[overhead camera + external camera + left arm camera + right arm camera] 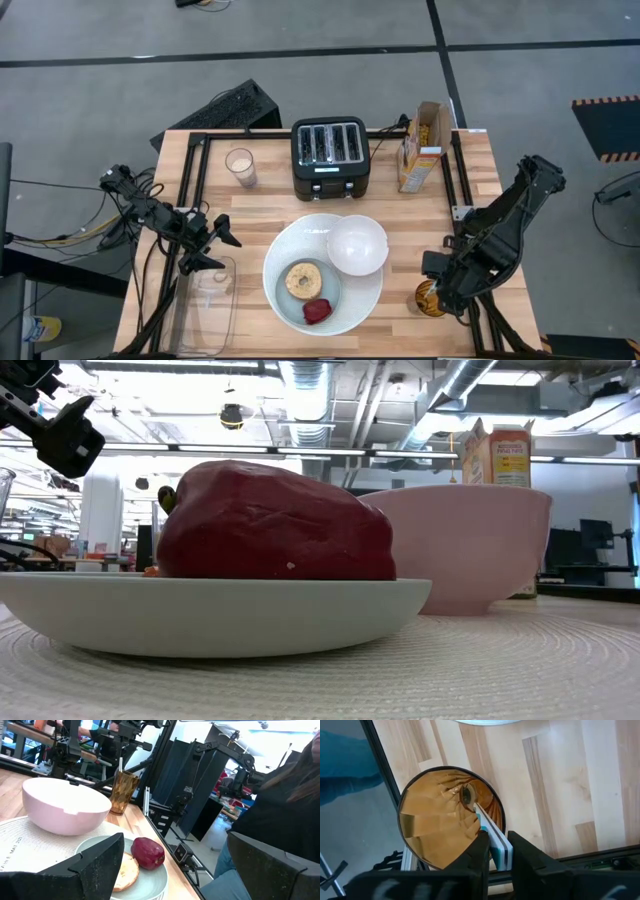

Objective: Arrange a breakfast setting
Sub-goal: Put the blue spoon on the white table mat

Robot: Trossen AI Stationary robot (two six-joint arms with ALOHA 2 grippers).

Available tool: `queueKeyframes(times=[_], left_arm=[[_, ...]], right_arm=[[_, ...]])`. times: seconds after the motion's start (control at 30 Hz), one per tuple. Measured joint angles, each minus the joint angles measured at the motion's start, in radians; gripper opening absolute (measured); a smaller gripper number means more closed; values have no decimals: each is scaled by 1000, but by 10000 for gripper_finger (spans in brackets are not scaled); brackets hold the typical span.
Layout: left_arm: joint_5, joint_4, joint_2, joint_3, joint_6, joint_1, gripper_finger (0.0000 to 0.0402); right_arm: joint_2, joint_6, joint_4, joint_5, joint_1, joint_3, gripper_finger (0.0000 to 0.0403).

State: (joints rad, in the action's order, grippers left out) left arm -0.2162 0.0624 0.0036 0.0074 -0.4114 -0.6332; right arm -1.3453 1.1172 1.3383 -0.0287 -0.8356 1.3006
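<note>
A large white plate point(350, 300) lies at the table's middle front. On it stand a white bowl point(357, 245) and a smaller pale blue-grey plate point(296, 306). The small plate holds a tan bagel point(302, 280) and a red food piece point(317, 311). The orange cereal box point(420, 148) stands at the far right. My right gripper point(499, 842) is above the amber cup point(440, 820) at the front right, part open around the blue-handled spoon point(487, 827) standing in it. My left gripper point(215, 245) is open and empty, left of the plates. My right gripper has the spoon's blue and white handle point(496, 837) between its two part-open fingers, near the handle's upper end. The fingers come from above, pointing down. The spoon stands tilted in the amber cup, its bowl end point(467, 795) down at the cup's bottom.
A black four-slot toaster point(331, 158) stands at the far middle, with a clear glass point(240, 167) to its left. A clear tray point(205, 300) lies at the front left. The amber cup stands close to the table's right front edge. A person sits beyond the table's near edge point(280, 810).
</note>
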Motion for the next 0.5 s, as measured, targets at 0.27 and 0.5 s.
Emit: queueKeyframes(times=[0.27,0.5], left_arm=[[0,0,0,0,0,0,340],[0,0,0,0,0,0,340]], right_arm=[[0,0,0,2,0,0,71],[0,0,0,12,0,0,69]])
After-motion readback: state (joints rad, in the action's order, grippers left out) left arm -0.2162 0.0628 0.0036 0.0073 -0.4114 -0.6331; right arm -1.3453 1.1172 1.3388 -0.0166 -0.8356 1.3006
